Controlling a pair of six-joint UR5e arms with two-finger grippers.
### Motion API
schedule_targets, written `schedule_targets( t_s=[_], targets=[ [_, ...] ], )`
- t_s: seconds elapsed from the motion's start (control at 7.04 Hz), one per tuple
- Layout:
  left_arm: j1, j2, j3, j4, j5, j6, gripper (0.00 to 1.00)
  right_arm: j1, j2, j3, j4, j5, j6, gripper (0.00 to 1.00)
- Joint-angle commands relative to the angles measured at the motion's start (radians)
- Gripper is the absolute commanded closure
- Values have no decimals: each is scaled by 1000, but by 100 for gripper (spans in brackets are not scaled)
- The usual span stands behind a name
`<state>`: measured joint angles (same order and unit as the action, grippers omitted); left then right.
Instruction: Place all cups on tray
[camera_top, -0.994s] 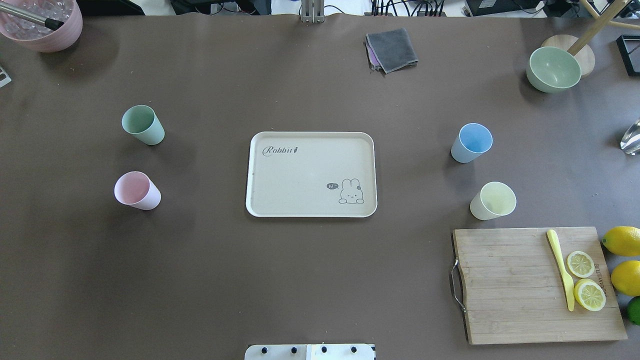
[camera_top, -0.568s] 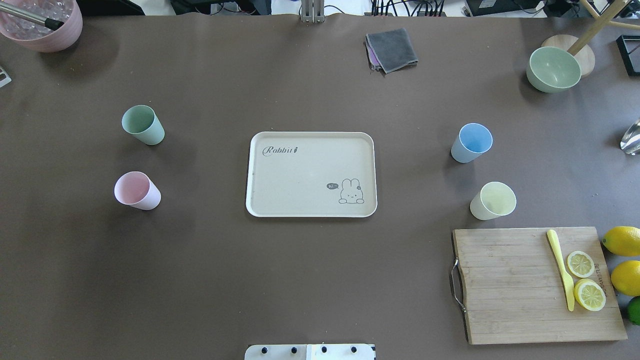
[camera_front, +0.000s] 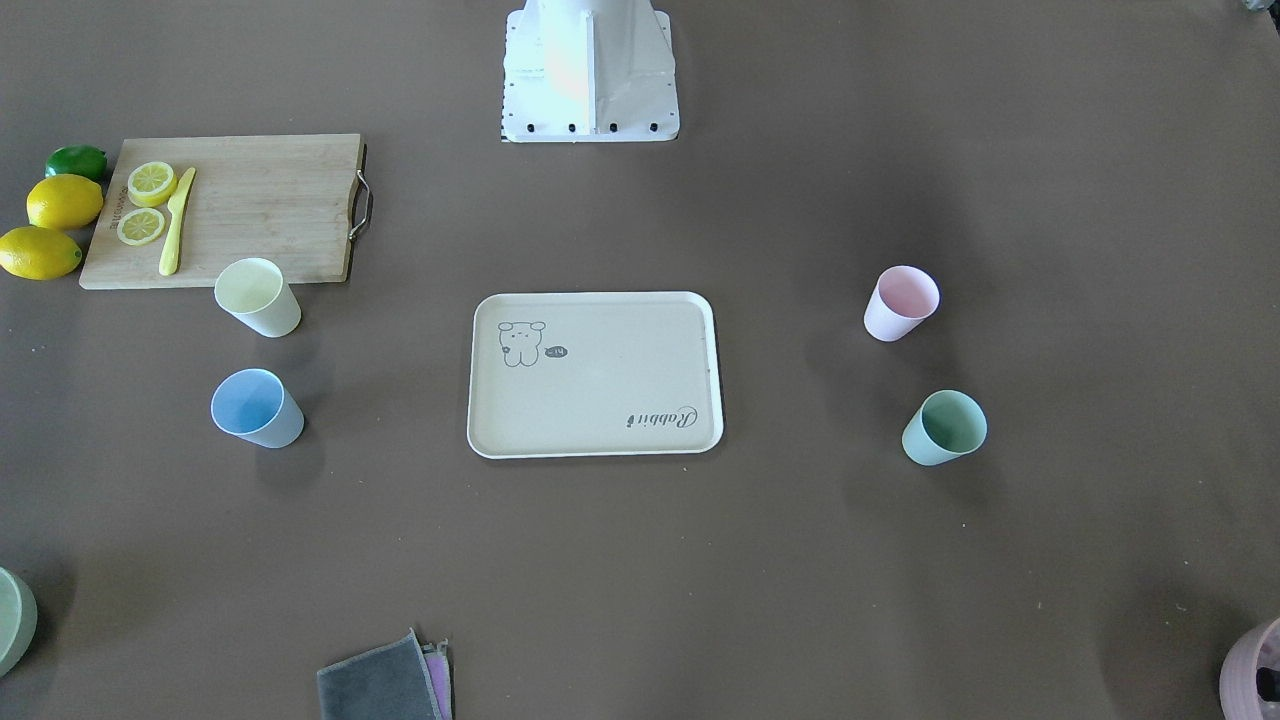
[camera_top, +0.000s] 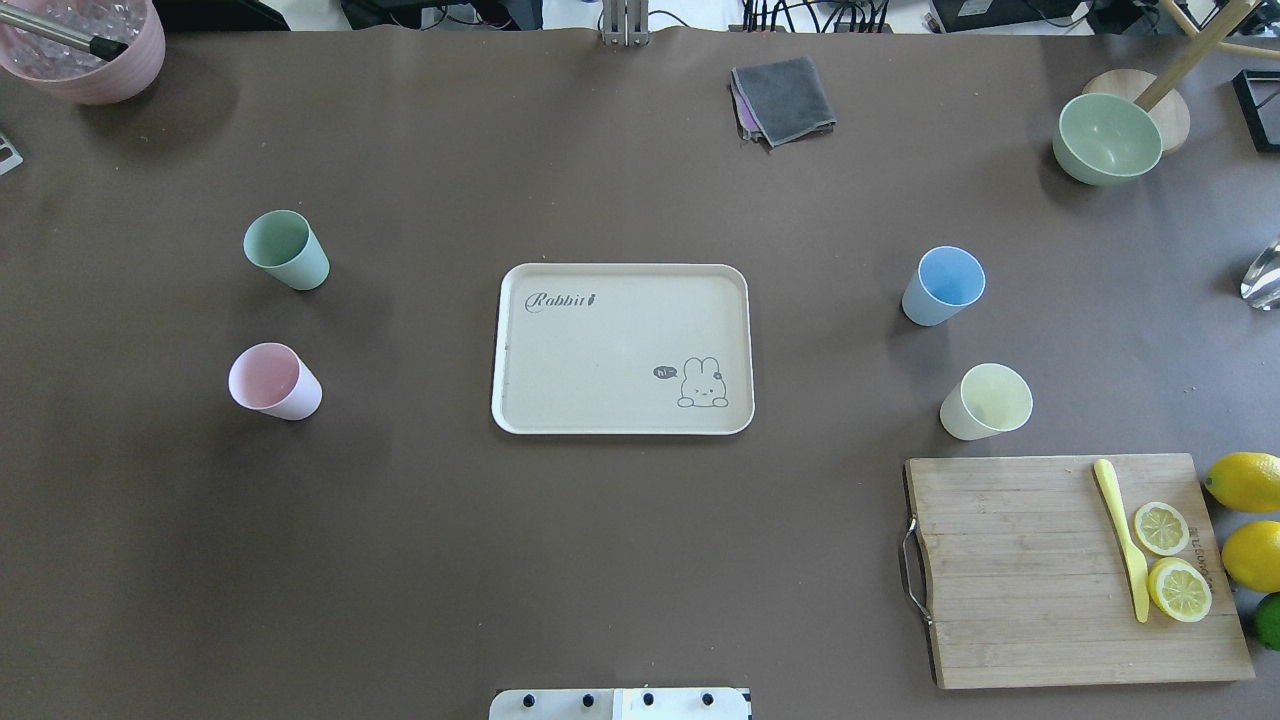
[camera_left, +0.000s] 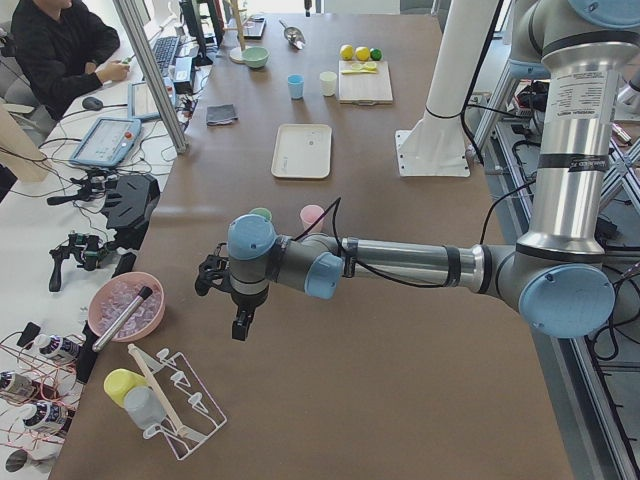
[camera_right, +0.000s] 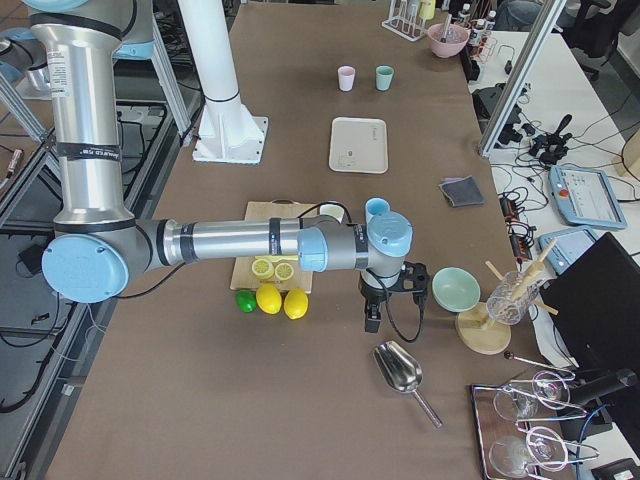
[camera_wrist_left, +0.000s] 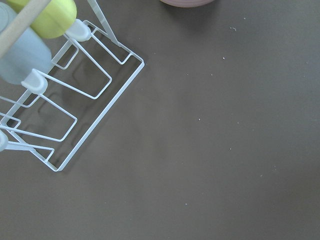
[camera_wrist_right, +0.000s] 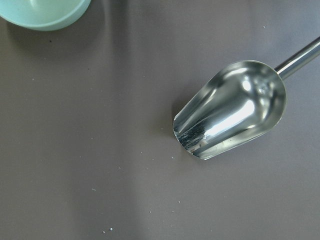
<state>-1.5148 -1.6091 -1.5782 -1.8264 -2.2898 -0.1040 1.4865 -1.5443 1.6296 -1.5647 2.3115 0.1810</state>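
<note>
The cream tray (camera_top: 600, 350) lies empty at the table's middle. A mint green cup (camera_top: 286, 249) and a pink cup (camera_top: 273, 381) stand upright to its left. A light blue cup (camera_top: 943, 285) and a pale yellow cup (camera_top: 986, 401) stand upright to its right. No gripper shows in the overhead or front views. My left gripper (camera_left: 241, 322) hangs over the table's left end, beyond the mint and pink cups. My right gripper (camera_right: 372, 318) hangs over the right end, past the blue cup (camera_right: 377, 208). I cannot tell whether either gripper is open or shut.
A wooden cutting board (camera_top: 1040, 570) with lemon slices and a yellow knife lies front right, whole lemons beside it. A sage bowl (camera_top: 1107, 138), a grey cloth (camera_top: 783, 98) and a mauve pot (camera_top: 85, 45) stand along the far side. A metal scoop (camera_wrist_right: 232, 110) lies under the right wrist, a wire rack (camera_wrist_left: 75, 105) under the left.
</note>
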Motion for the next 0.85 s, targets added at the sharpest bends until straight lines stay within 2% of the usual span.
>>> schedule_targets(
  t_s=[0.0, 0.28, 0.57, 0.71],
  targets=[
    [-1, 0, 3, -1, 0, 0, 2, 0, 3, 3, 0, 2, 0, 0],
    [1, -5, -16, -1, -10, -2, 2, 0, 6, 27, -1, 8, 3, 0],
    [4, -6, -80, -7, -11, -2, 2, 0, 6, 102, 8, 90, 11, 0],
    [45, -14, -82, -31, -10, -2, 2, -2, 6, 113, 11, 85, 15, 0]
  ],
)
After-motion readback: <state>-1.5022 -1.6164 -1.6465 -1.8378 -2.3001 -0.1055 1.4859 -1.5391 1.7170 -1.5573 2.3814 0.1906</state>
